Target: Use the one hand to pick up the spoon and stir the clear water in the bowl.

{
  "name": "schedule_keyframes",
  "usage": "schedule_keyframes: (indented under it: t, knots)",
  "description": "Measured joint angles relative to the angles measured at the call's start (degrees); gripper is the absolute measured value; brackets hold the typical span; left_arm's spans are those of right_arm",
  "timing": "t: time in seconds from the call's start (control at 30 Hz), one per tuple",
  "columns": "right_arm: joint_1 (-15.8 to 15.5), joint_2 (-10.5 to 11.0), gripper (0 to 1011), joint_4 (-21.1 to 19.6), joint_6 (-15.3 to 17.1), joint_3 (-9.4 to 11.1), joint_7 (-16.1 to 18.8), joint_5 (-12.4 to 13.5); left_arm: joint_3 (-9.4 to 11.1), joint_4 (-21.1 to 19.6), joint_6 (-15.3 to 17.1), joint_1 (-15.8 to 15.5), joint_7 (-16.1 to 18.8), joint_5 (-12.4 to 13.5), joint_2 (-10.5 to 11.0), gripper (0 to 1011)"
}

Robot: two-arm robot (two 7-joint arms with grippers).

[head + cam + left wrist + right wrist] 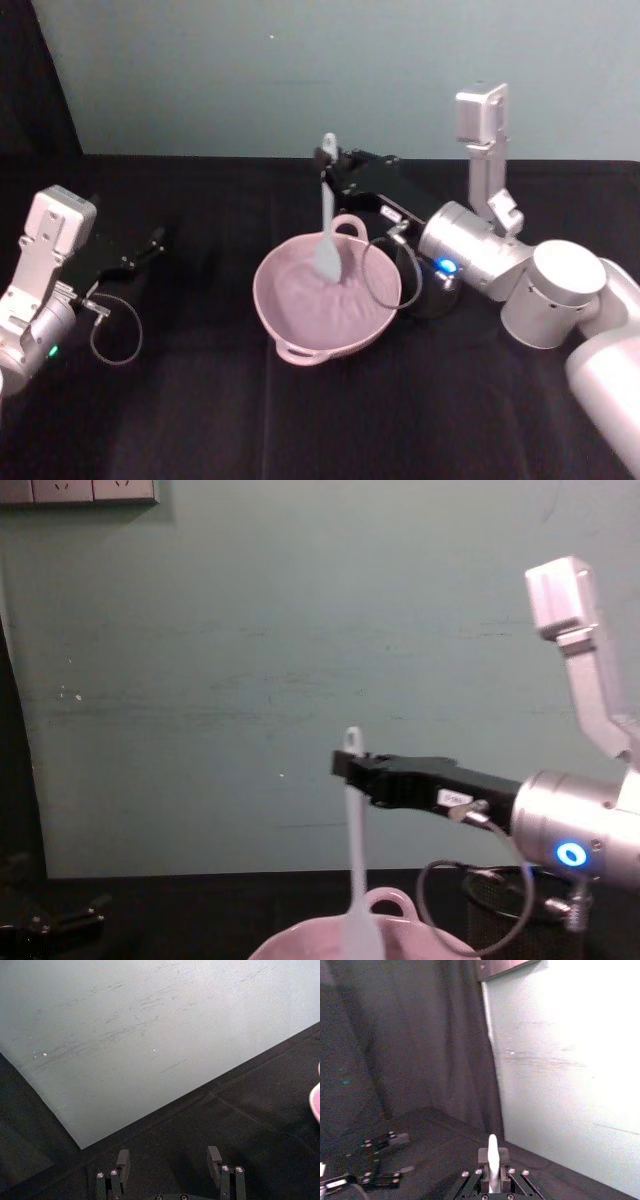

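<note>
My right gripper (326, 166) is shut on the upper handle of the white spoon (327, 235), holding it upright over the pale pink bowl (290, 318). The spoon's flat head dips into the bowl near its far side. The water shows at most as a faint sheen on the bowl's inside. From the chest, the spoon (354, 860) hangs from the right gripper (348, 767) down into the bowl (290, 942). In the right wrist view the handle tip (492, 1157) stands between the shut fingers. My left gripper (152, 242) rests open on the table at the left, fingers (123, 1160) spread.
A black wire-mesh cup (500, 910) stands to the right of the bowl, under my right wrist. Black cloth covers the table (200, 420), with a pale green wall (300, 70) behind it. A cable loop (385, 270) hangs from my right wrist by the bowl's rim.
</note>
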Motion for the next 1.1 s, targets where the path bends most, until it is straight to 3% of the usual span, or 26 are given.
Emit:
schedule_keyframes:
  t: [0.27, 0.57, 0.9, 1.1]
  knots:
    - [-2.1, 2.59, 126, -2.76, 0.22, 2.66, -1.07, 0.09, 0.0, 0.0, -0.01, 0.0, 0.0, 0.0, 0.0, 1011]
    - [-5.38, 4.49, 126, -6.93, 1.56, 3.2, -1.09, 0.48, 0.0, 0.0, 0.0, 0.0, 0.0, 0.0, 0.0, 1011]
    - [-7.82, 4.52, 126, -11.11, 2.63, 0.96, 0.1, 0.87, 0.0, 0.0, 0.0, 0.0, 0.0, 0.0, 0.0, 1011]
    - [-6.5, 2.45, 126, -10.15, 2.71, -1.54, 1.28, 1.08, 0.0, 0.0, 0.0, 0.0, 0.0, 0.0, 0.0, 1011]
